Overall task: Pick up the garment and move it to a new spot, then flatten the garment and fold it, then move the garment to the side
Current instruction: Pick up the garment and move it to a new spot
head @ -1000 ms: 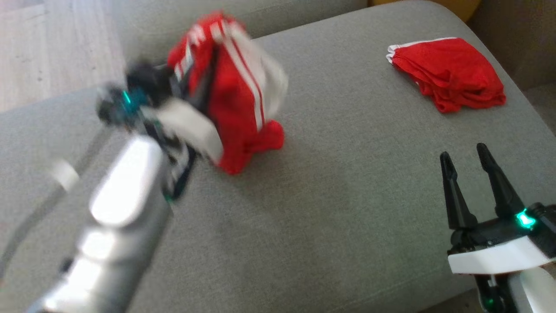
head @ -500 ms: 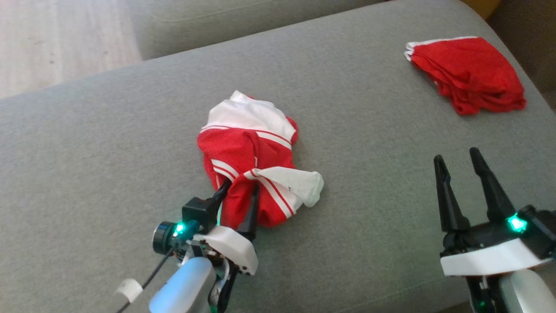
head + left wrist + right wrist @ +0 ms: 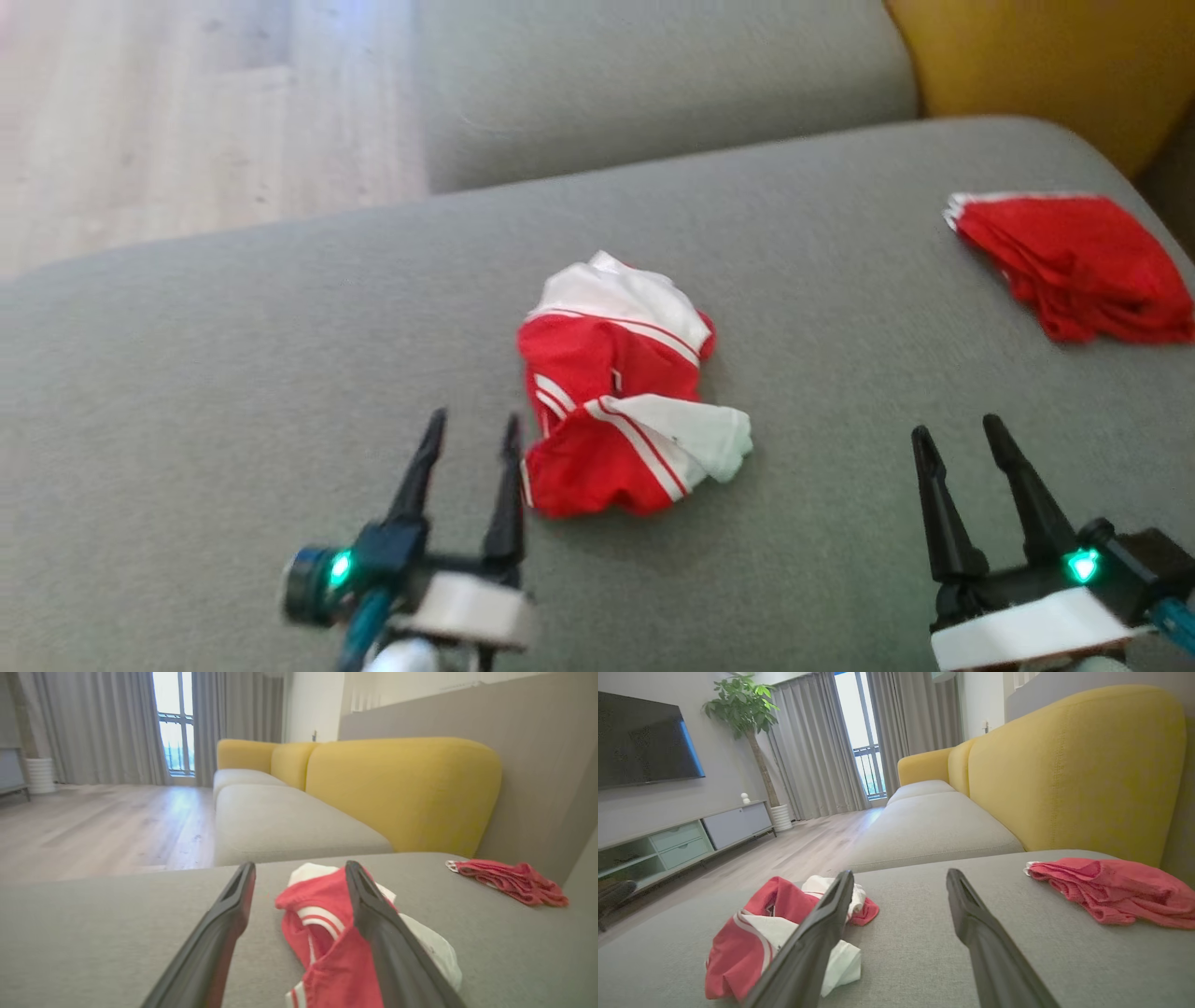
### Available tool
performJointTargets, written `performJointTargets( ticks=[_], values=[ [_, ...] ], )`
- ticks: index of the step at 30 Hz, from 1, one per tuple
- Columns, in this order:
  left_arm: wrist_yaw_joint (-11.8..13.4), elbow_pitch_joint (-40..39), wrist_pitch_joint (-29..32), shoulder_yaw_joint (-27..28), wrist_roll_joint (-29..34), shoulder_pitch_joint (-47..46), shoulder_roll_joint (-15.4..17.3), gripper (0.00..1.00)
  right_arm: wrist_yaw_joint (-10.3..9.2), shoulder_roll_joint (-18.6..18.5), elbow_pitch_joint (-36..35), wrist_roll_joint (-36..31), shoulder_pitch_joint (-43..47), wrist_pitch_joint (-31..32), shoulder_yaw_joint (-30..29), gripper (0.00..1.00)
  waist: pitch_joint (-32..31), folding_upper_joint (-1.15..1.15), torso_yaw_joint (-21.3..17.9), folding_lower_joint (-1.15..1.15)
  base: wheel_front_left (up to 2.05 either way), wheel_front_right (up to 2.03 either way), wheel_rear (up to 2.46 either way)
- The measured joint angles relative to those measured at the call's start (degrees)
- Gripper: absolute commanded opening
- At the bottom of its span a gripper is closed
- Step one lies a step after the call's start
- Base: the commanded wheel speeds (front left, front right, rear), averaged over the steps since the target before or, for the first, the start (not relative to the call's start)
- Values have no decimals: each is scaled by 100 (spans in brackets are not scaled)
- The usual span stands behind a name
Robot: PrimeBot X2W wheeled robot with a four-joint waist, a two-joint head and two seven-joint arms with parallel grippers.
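While crumpled red-and-white garment (image 3: 621, 392) lies on grey sofa seat (image 3: 233, 373), L claw (image 3: 473, 427) sits just beside it, spread & empty; R claw (image 3: 957, 431) also spread, well apart.

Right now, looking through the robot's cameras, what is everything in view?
crumpled garment: 1, red and white, middle of the near seat cushion
folded cloth pile: 1, red with a white edge, far right of that cushion
seat cushion: 1, grey, under both cloths
sofa backrest: 1, yellow, behind the cushion
floor: 1, pale wood, left of the sofa
curtains: grey, by the window
television: 1, black, on the wall
potted plant: 1, green, beside the curtains
left end effector: 1, black fingers, open, close beside the crumpled garment's left edge
right end effector: 1, black fingers, open, over bare cushion to the garment's right
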Motion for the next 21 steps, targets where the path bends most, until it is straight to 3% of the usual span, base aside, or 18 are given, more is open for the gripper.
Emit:
performJointTargets(
  ticks=[8,15,21],
  values=[
    [-20,-1027,-1,568,646,1211,103,100,1,164,66,-152,308,0,-169,100,-363,0,343,0,0,0,0],
    [-158,-1165,-1,902,913,2106,26,100,1,338,53,-296,815,1,-413,100,-614,0,513,0,0,0,0],
    [-288,-1234,-1,998,1205,2221,-44,100,1,348,52,-345,917,1,-356,100,-641,0,550,1,0,0,0]
  ],
)
